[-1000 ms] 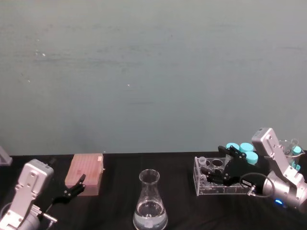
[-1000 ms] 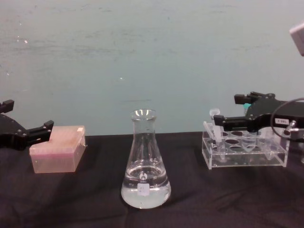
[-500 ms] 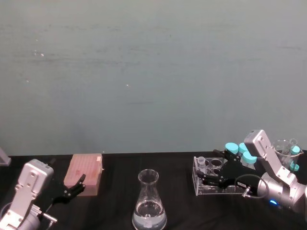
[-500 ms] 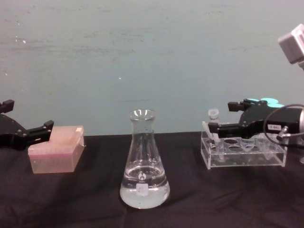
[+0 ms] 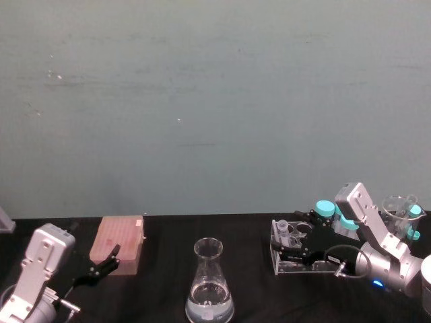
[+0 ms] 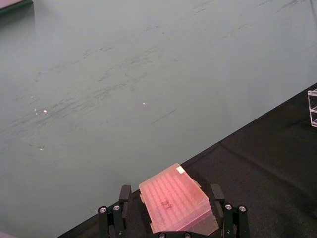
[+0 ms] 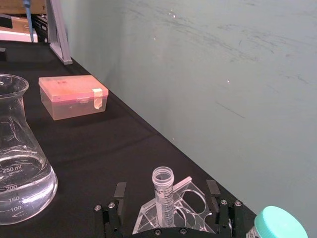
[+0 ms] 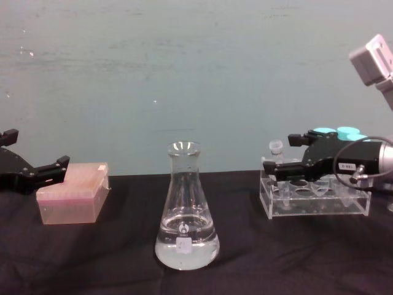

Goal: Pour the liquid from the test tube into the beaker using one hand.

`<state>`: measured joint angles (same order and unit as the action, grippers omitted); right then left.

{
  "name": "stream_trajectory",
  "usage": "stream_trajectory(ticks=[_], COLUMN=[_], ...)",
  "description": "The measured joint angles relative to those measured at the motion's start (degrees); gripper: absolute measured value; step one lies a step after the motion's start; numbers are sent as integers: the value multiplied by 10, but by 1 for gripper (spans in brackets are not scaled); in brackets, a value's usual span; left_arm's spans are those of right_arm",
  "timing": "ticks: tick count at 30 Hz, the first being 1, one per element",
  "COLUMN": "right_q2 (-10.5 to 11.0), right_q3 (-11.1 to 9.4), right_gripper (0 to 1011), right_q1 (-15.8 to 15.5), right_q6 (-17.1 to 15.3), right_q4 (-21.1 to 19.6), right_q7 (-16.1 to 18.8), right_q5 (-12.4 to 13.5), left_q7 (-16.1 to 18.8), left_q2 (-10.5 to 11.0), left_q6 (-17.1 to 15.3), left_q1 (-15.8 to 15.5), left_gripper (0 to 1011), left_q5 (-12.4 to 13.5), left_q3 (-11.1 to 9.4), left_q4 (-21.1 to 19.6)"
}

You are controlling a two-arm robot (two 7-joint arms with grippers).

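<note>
The right tool (image 8: 278, 153), fingers spread, flanks the test tube (image 8: 276, 146) upright in the clear rack (image 8: 319, 208).

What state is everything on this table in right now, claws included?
Test tube: upright in the rack, top open, not gripped.
Beaker: upright, liquid in its base.
Capped tubes: closed.
Pink box: lid shut.
Right claw: open around the test tube.
Left claw: open, idle.

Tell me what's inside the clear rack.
The test tube stands in an end hole, between the fingers of the open right gripper; empty holes lie beside it, turquoise-capped tubes farther along. The gripper covers part of the rack, hiding what those holes hold.
</note>
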<state>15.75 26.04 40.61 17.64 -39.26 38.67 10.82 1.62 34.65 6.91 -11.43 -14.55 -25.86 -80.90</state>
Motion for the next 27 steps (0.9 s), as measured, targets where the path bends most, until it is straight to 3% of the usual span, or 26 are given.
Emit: stream_trajectory(ticks=[27], right_q2=[-24], right_q3=[-4], right_gripper=[1000], right_q1=[30], right_q6=[18], right_q4=[66], right_q7=[11], right_q5=[-14], left_q7=[0], left_q2=[0], left_q6=[0], left_q1=[0], left_gripper=[1000], left_q5=[0], left_q3=[0], left_q4=[0])
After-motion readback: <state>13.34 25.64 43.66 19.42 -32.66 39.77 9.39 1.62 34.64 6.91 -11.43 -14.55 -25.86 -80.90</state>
